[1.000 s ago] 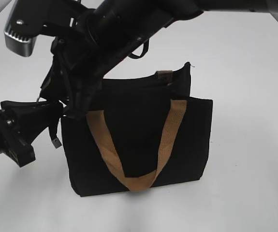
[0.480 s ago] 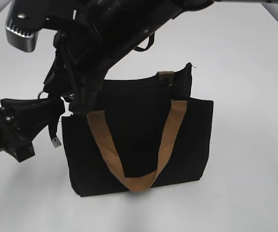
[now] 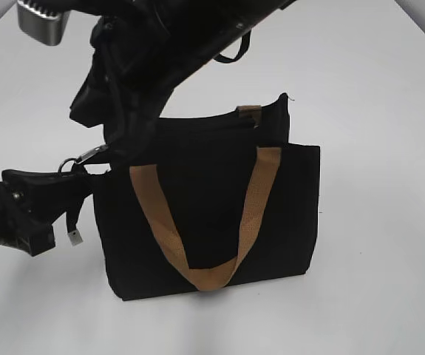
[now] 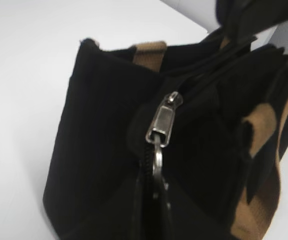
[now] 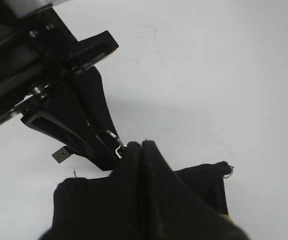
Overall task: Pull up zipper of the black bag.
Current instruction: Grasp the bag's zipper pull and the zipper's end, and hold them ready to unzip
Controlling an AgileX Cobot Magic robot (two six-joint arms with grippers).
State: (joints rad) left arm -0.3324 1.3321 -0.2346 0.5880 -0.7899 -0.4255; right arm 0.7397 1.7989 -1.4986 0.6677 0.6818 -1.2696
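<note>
Here the zipper (image 4: 159, 127) sits at the black bag (image 3: 219, 214) corner edge.

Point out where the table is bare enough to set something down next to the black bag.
Bare white table lies right of the black bag, in front of it and behind its far top edge. The bag's left end is crowded: the left gripper and right gripper both meet there at the zipper.

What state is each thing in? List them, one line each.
black bag: upright on the table, mouth gaping beyond the slider.
zipper: at the bag's left end, pull pinched.
left gripper: shut on the black bag's end.
right gripper: shut on the zipper.
</note>
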